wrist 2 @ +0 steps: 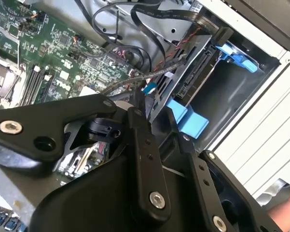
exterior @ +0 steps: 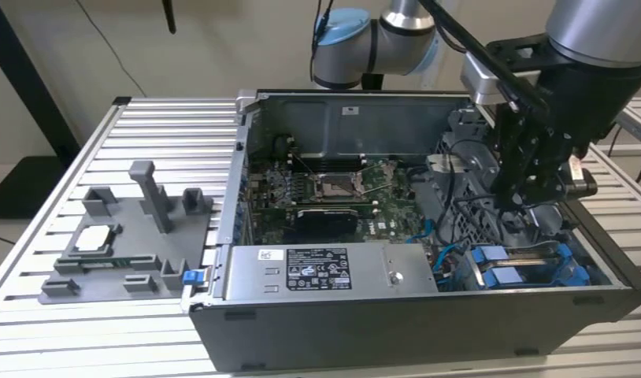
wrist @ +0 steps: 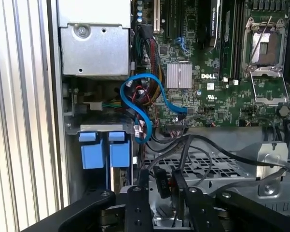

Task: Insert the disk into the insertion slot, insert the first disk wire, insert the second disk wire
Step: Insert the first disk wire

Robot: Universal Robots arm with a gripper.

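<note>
The computer case (exterior: pixel 405 331) is sitting on the table (exterior: pixel 47 331), with a parts fixture (exterior: pixel 121 236) lying beside it on the exterior view's left. Inside, the power-supply box (exterior: pixel 320 268) is lying along the near wall, the motherboard (exterior: pixel 331 189) behind it — and the disk (exterior: pixel 515 266) is sitting in the insertion slot (wrist 2: pixel 231 94), just beside that box on the exterior view's right. The gripper (exterior: pixel 531 203) is hanging behind the disk.

I count one robot arm (exterior: pixel 594 31) carrying one gripper (wrist: pixel 165 193), and one open computer case (exterior: pixel 405 339). Inside it are one grey power-supply box (exterior: pixel 331 269), one bare processor socket (exterior: pixel 335 185), one bright blue cable (wrist: pixel 135 96) and two blue tabs (wrist: pixel 91 151). One grey fixture (exterior: pixel 121 236) sits at the exterior view's left.
</note>
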